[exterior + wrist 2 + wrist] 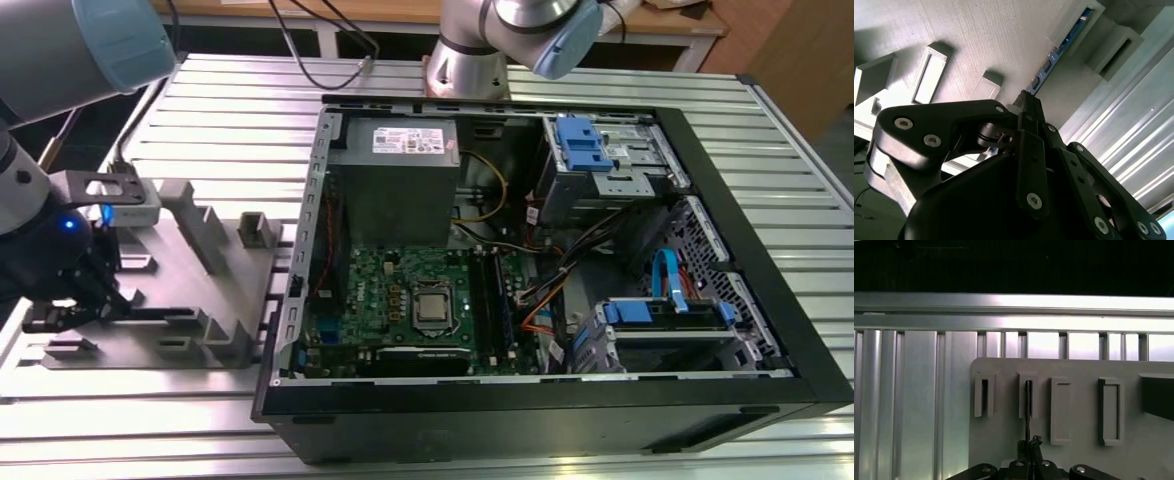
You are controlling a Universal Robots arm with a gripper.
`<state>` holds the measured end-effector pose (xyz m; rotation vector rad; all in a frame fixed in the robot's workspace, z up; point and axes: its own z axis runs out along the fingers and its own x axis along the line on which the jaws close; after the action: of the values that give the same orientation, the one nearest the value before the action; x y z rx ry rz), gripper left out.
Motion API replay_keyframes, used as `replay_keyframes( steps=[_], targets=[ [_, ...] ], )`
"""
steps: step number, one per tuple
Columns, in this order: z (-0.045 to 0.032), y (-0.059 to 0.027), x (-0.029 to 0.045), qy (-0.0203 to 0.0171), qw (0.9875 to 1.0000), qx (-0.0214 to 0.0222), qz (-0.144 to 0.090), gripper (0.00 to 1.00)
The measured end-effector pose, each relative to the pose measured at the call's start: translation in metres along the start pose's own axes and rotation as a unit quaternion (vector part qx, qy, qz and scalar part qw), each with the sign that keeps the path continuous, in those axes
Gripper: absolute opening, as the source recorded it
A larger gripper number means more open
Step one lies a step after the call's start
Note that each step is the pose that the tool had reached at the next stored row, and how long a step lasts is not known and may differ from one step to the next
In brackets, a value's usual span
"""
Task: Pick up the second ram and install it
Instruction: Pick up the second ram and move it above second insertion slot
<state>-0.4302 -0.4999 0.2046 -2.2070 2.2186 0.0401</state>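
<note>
The step in hand looks like the pick-up. The black linked fingers (1030, 145) are clenched on the second ram (1066, 42), a long, narrow, dark memory stick with a blue-tinted face. It stands on edge in the slotted posts of the pale grey plastic holder block (174, 295), which rests on the ribbed aluminium worktop (214, 100) at the exterior view's left, outside the computer. In the first wrist view the second ram (1027, 412) shows edge-on as a thin dark line running from one post's slot straight to the fingertips (1031, 444), so the grip seems to sit in line with the board rather than skewed. To do this well, I judge the hold should be firm on the flat faces, with the stick kept upright and drawn along the line of the slots, without twist or sideways lean. The posts hug it closely, and a tilted pull could jam it or stress the board. The black open tower case (534, 425) lies on its side and holds a green motherboard (380, 300) with a square silver processor chip (430, 305), a grey power-supply box (400, 190), blue-latched drive cages (583, 145) and bundled cables. Beside the chip run the long dark memory slots (491, 300), and I cannot tell whether a stick sits in any of them.
</note>
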Motion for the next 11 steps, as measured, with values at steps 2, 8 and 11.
replay_keyframes(
  steps=[2,8,11],
  targets=[
    [-0.0041,0.0000,-0.0001,0.0000,1.0000,0.0000,0.000,0.08],
    [-0.0179,0.0002,-0.0005,-0.0005,1.0000,0.0000,0.000,0.08],
    [-0.0260,0.0003,-0.0007,-0.0007,1.0000,0.0000,0.000,0.08]
  ],
)
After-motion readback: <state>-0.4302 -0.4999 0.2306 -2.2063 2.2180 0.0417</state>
